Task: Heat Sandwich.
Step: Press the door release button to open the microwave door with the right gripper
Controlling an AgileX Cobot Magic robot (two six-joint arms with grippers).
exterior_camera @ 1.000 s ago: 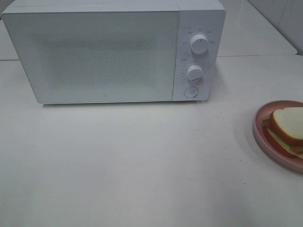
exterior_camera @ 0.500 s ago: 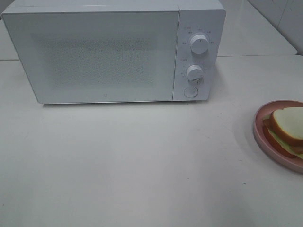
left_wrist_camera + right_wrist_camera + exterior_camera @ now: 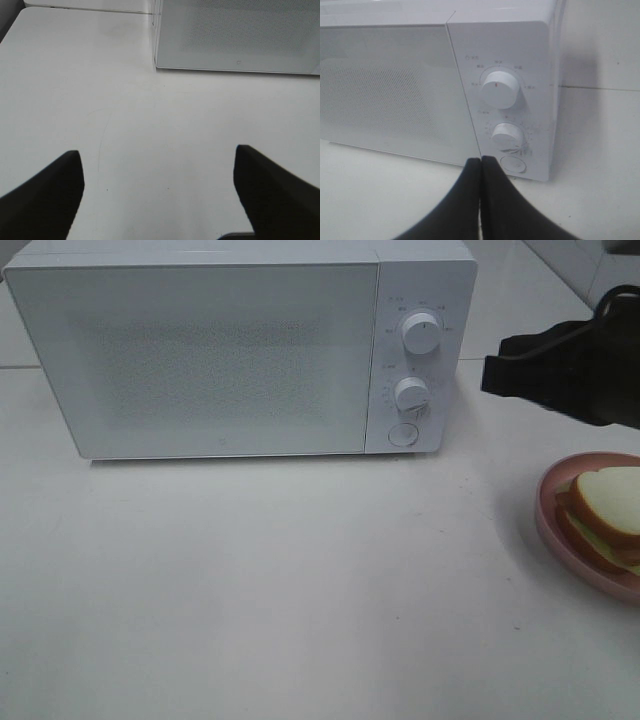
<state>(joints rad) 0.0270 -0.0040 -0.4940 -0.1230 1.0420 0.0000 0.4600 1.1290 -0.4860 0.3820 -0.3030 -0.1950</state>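
While the door (image 3: 200, 360) is shut, the right gripper (image 3: 490, 377) is nearer

From the high view, the sandwich (image 3: 605, 508) lies on the plate (image 3: 546, 508) at the right edge of the table (image 3: 300, 590), well apart from the door. The right gripper hangs beyond it, tip aimed left toward the controls (image 3: 403, 434). The left wrist view shows the left gripper (image 3: 157, 150) spread wide over bare table, no sandwich in sight. The right wrist view shows that arm's fingers (image 3: 465, 200) pressed together, empty, the lower knob and button just ahead of their tips.
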